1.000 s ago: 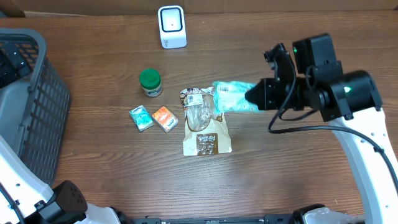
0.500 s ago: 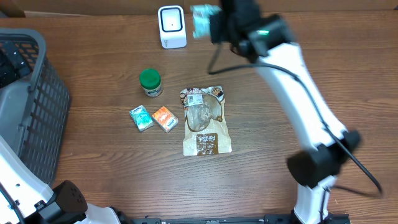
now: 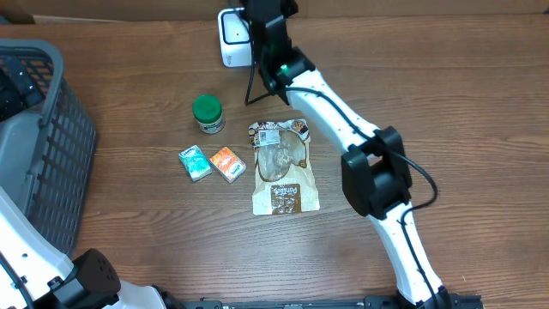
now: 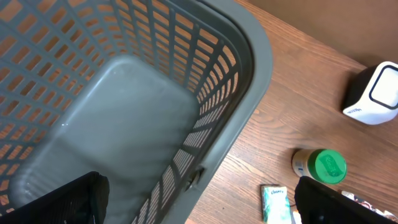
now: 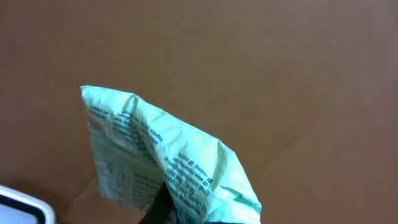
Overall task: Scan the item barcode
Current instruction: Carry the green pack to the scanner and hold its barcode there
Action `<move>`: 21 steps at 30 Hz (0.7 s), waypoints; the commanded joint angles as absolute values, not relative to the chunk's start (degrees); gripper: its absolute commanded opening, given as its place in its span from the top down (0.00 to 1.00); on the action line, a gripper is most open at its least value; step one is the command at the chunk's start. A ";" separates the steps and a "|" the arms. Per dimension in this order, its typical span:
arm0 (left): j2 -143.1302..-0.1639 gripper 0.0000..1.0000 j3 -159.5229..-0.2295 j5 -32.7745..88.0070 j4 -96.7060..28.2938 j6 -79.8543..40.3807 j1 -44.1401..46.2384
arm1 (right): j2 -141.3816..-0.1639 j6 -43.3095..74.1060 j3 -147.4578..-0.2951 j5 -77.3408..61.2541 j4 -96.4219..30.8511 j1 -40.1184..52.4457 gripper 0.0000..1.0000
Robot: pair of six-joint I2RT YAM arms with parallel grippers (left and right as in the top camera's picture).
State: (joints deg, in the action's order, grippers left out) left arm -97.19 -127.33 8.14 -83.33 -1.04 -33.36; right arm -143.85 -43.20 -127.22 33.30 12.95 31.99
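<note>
Well, the pale green packet [image 5: 168, 162] is pinched at its lower edge in my right claw [image 5: 163, 206], whose fingers are pressed together on the crumpled film. The packet is up off the counter, its printed side turned to my wrist camera, with a plain brown surface behind it. A corner of the white barcode scanner [image 5: 18, 208] shows just below and to the left of the packet. From overhead my right arm reaches across to the far edge of the counter [image 3: 446, 103] and covers part of the scanner, so the packet itself is hidden there and I cannot tell whether it touches the scanner.

Nearer the middle of the counter stands a green-lidded jar [image 3: 208, 113]. In front of it lie a small teal packet [image 3: 195, 162] and a small orange packet [image 3: 227, 163], just beside each other. To their right lies a clear snack bag [image 3: 281, 167] with a brown label, flat on the wood.

My left claw [image 4: 198, 186] is spread wide and holds nothing. It hangs over the grey plastic basket [image 3: 51, 129] at the left end of the counter.
</note>
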 commanded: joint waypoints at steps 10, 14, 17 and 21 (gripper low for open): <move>-96.64 0.00 -127.66 8.43 -83.35 0.23 -32.97 | -150.30 -66.11 -128.53 26.65 17.56 32.53 0.96; -96.64 0.01 -127.66 8.43 -83.35 0.23 -32.97 | -150.30 -66.30 -128.53 26.63 15.68 32.60 0.96; -96.64 0.00 -127.66 8.43 -83.35 0.23 -32.97 | -150.30 -73.47 -128.53 25.43 14.61 33.10 0.96; -96.64 0.00 -127.66 8.43 -83.35 0.23 -32.97 | -150.30 -82.02 -128.53 24.01 14.85 34.02 0.96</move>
State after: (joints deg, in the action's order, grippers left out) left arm -97.19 -127.33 8.14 -83.33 -1.04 -33.36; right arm -151.59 -74.06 -127.28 25.74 14.04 32.71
